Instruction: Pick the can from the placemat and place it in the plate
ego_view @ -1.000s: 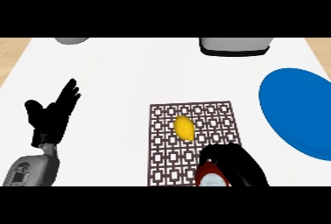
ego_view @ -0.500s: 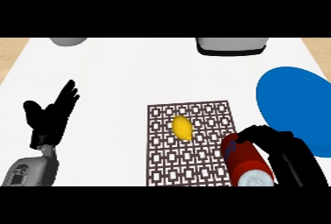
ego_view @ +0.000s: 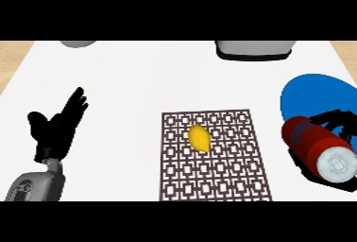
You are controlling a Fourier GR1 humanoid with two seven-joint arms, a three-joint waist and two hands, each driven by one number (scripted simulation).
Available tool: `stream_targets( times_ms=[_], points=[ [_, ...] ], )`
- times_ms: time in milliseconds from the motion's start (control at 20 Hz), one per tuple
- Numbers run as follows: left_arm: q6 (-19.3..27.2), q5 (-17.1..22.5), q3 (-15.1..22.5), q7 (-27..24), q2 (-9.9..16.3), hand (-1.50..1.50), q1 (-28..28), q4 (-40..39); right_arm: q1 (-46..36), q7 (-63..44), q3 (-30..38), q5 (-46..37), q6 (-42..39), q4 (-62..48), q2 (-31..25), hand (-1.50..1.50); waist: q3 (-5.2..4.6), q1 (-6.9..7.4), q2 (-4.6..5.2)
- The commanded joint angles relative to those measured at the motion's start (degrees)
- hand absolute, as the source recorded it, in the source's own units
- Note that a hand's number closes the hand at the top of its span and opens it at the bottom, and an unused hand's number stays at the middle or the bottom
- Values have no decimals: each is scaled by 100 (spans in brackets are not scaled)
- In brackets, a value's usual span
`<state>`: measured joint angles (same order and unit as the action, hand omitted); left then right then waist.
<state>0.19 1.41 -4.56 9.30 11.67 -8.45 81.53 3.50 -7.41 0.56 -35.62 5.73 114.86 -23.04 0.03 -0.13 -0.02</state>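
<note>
Red and rigid, the can (ego_view: 317,146) lies tilted in our right robot hand (ego_view: 335,121), fingers curled round its body, over the blue plate's (ego_view: 314,90) near rim at the counter's right edge. We judge it light and slick; mid-body suits. Left robot hand (ego_view: 57,127) rests open.
</note>
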Motion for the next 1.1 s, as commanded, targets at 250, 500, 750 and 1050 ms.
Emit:
stream_targets(
  times_ms=[250, 500, 750, 1050],
  points=[
    [-281, 130, -189, 116, 244, 0, 246, 260, -491, 1471, 1616, 1000, -73, -2241, -512, 150, 3, 41, 3],
    [166, -235, 130, -1, -277, 0, -177, -78, -1456, 1848, 1765, 785, -387, -3786, -1111, 150, 1, 56, 25],
    [90, -275, 195, -248, -335, 0, 145, -45, -1638, 2726, 1595, 582, -628, -5294, -1387, 150, 5, 107, 40],
    [-38, -103, -57, 134, -97, 0, -200, -84, -2539, 3225, 1430, 694, -1306, -6704, -1423, -150, 4, 101, 29]
  ],
)
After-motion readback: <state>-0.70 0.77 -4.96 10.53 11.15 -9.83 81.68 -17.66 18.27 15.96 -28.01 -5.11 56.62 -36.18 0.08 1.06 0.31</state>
